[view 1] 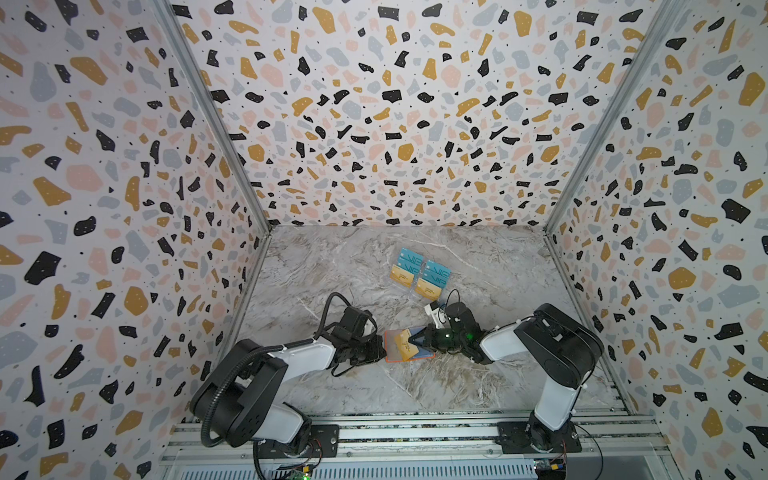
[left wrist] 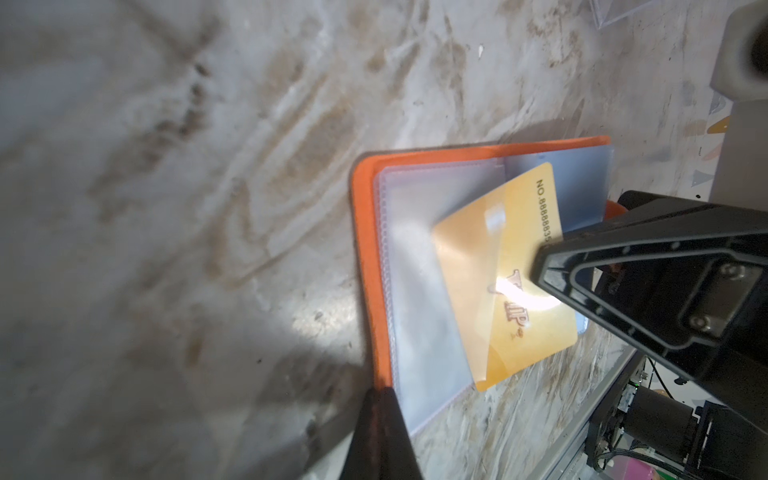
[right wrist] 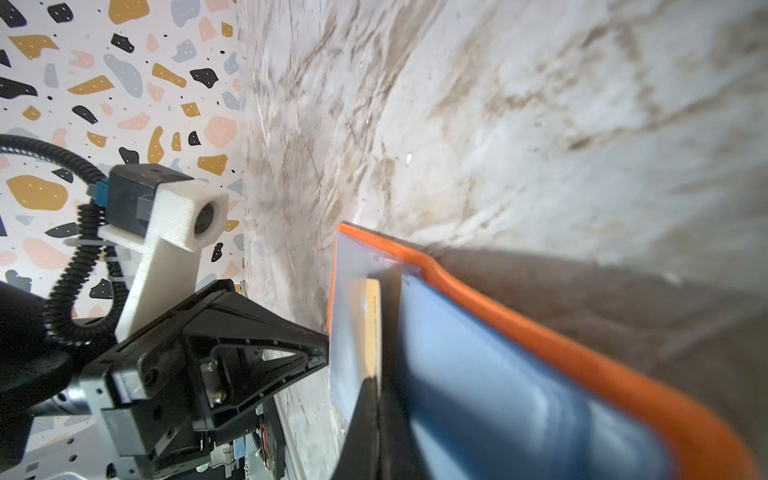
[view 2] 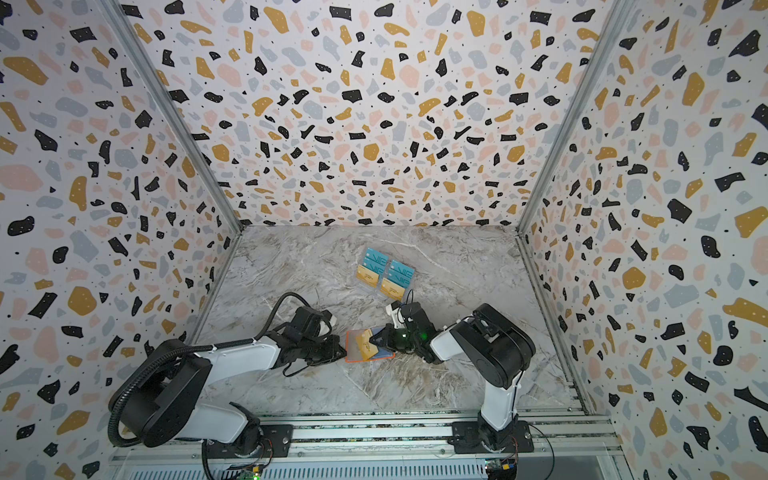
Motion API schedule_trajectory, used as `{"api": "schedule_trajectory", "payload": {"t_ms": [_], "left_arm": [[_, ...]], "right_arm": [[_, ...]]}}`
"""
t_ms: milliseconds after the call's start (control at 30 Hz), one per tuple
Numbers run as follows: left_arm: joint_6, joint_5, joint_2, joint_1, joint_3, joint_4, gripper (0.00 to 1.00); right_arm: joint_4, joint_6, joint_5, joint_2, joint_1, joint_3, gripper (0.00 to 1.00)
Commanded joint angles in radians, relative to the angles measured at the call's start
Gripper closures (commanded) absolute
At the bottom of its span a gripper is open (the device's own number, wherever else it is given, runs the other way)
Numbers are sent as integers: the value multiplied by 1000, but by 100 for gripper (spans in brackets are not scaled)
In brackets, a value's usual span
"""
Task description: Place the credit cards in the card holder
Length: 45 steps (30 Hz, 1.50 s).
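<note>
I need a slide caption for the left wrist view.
Right gripper holds a gold credit card partly under a clear sleeve of the open card holder; left gripper pinches its edge.

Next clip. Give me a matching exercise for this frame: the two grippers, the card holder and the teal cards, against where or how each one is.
Things:
1. left gripper
2. right gripper
3. card holder
4. teal cards

Place or state:
a. farther back on the table, apart from both grippers
b. open, clear sleeves showing
c. shut on a gold card
d. shut on the card holder's orange edge

Pairs: 1-d, 2-c, 3-b, 4-a.
</note>
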Motion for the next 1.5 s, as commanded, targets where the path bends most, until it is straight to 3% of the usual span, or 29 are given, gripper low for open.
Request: {"api": "schedule_trajectory", "payload": {"t_ms": [0,733,933,1100,1233,1333,1467], "left_arm": [[1,-10,14,-8,-9,-28,98],[4,-1,23,-8,-3,-31,98],[-6,13,20,-8,-4,-17,98],[-17,44,28,-8,0,2,98],[7,33,31,-6,28,-34,92],[20,18,35,1,55,-54,84],[26,9,46,11,87,-60,83]], "right_arm": [[-15,12,58,3,2,-19,100],[177,108,146,48,48,-72,100],[134,99,144,64,84,-31,100],[-41,12,161,25,106,1,71],[-206,-79,187,-35,111,29,56],[-317,-147,191,-54,111,70,52],[-425,-214,189,-52,113,126,51]]}}
